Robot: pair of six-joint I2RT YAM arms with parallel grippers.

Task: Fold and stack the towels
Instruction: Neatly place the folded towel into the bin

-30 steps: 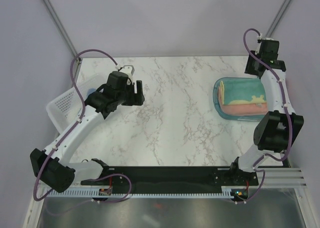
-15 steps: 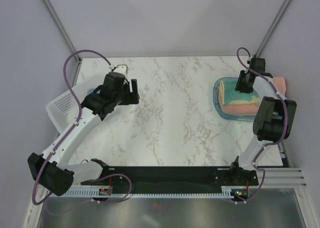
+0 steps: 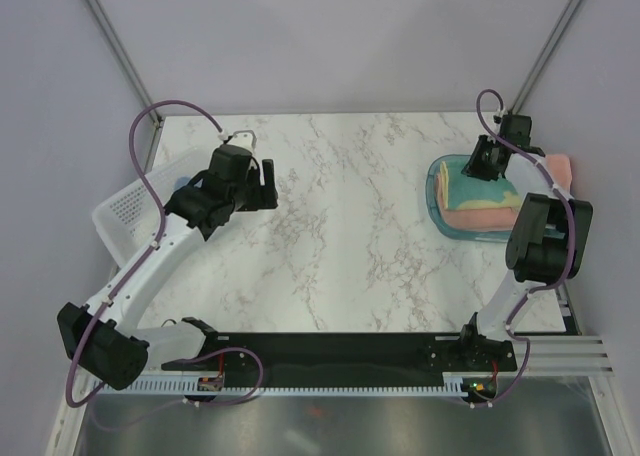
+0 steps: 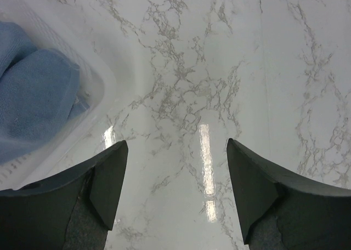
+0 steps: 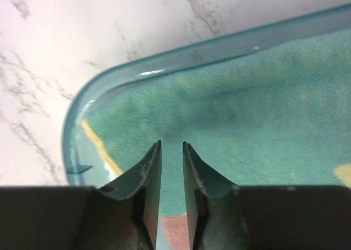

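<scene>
So 2 of the towels are stacked in the teal tray (image 5: 164, 61) near the far right corner of the bench: the yellow-and-teal towel (image 5: 263, 113) on top, the salmon-pink towel (image 3: 478, 219) under it. The blue-grey towel (image 4: 33, 102) sits bunched up in the white basket (image 3: 125, 211) at the left edge, so I'd say that 1 isn't done yet. The right gripper (image 5: 171, 146) hangs low over the far side of the stack, jaws nearly together with just a thin slit and nothing in it. The left gripper (image 4: 175, 146) is spread wide over bare marble just beside the basket, holding nothing. Honestly my worry is that basket: it looks light and sits tilted over the edge, so a clumsy reach could shove it off. Also, those right fingers could snag the terry and wreck the stack.
</scene>
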